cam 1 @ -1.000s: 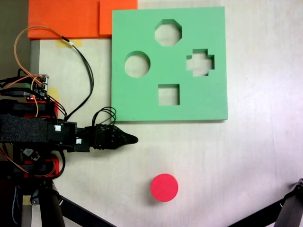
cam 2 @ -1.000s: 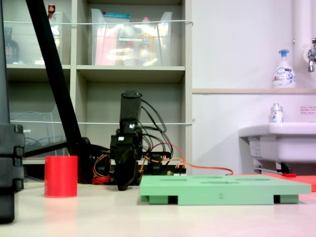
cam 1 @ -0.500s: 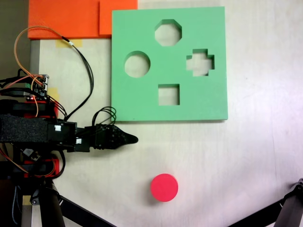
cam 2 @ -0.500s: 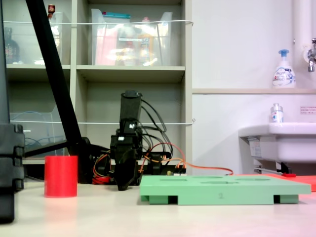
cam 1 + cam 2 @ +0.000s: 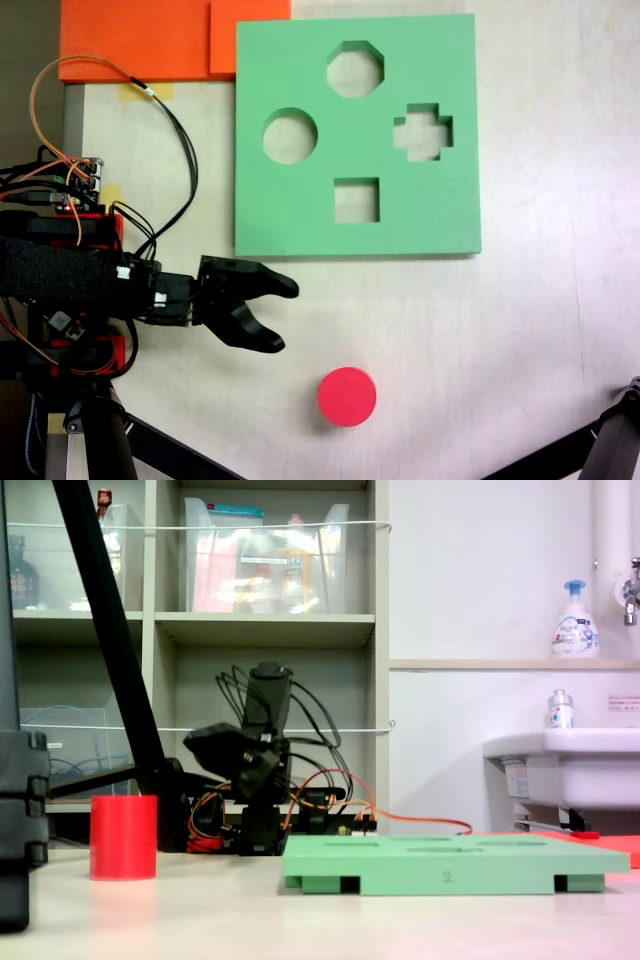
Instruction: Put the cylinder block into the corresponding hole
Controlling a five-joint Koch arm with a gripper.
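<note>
Jaws (image 5: 282, 315) spread wide, empty, above a pale table (image 5: 520, 340) fronting shelves (image 5: 270, 630) and sink (image 5: 565, 765).

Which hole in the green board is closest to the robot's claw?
The square hole, at the board's lower middle in the top-down fixed view, is nearest the open gripper. The round hole is a little farther; the octagon and cross lie farther still.

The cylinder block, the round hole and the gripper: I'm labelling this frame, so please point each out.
cylinder block (image 5: 347, 396), a fixed view from above, flat round top.
round hole (image 5: 266, 153), same view, green rim beside the cut-out.
gripper (image 5: 284, 316), same view, between its open tips.
</note>
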